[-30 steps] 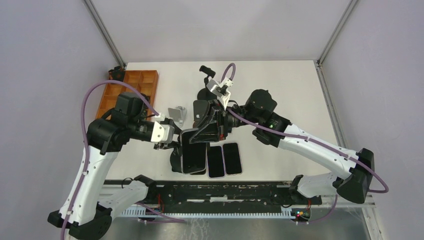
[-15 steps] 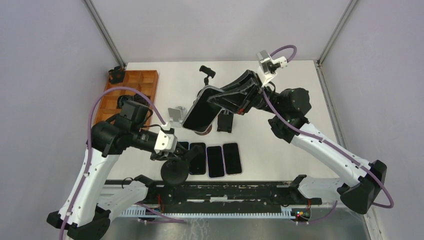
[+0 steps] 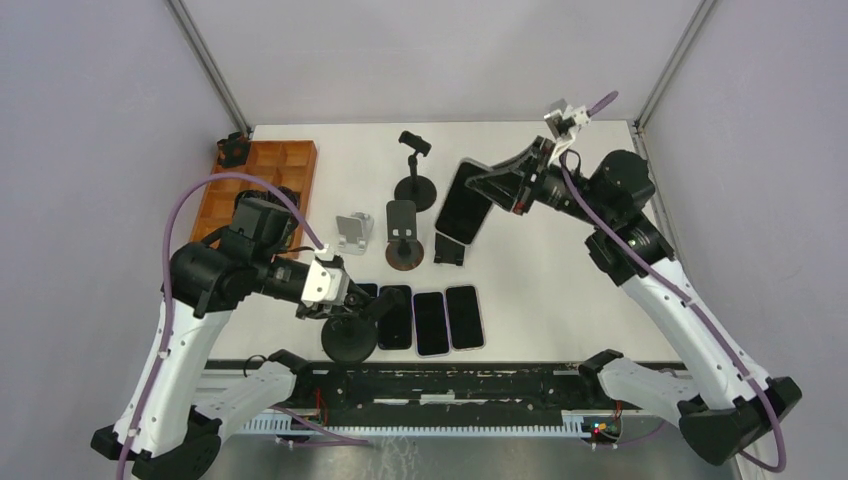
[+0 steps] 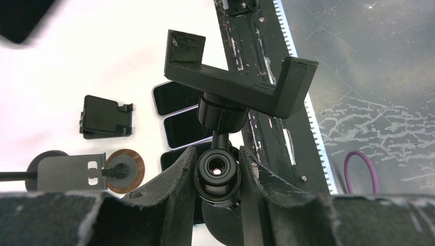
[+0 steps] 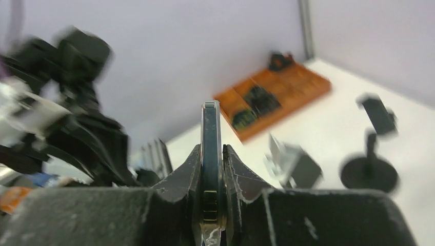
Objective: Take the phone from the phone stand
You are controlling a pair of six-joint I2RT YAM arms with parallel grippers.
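The white desk (image 3: 560, 280) lies under both arms. The phone (image 3: 462, 203) is held tilted above its far right part, gripped by its front and back faces in the right claw (image 3: 497, 186). The black stand (image 3: 349, 340) sits near left, well apart, its stem clamped in the left claw (image 3: 347, 304).

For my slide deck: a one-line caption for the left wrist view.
Left gripper clamps the stem of the empty phone stand; phones lie on the table beyond.
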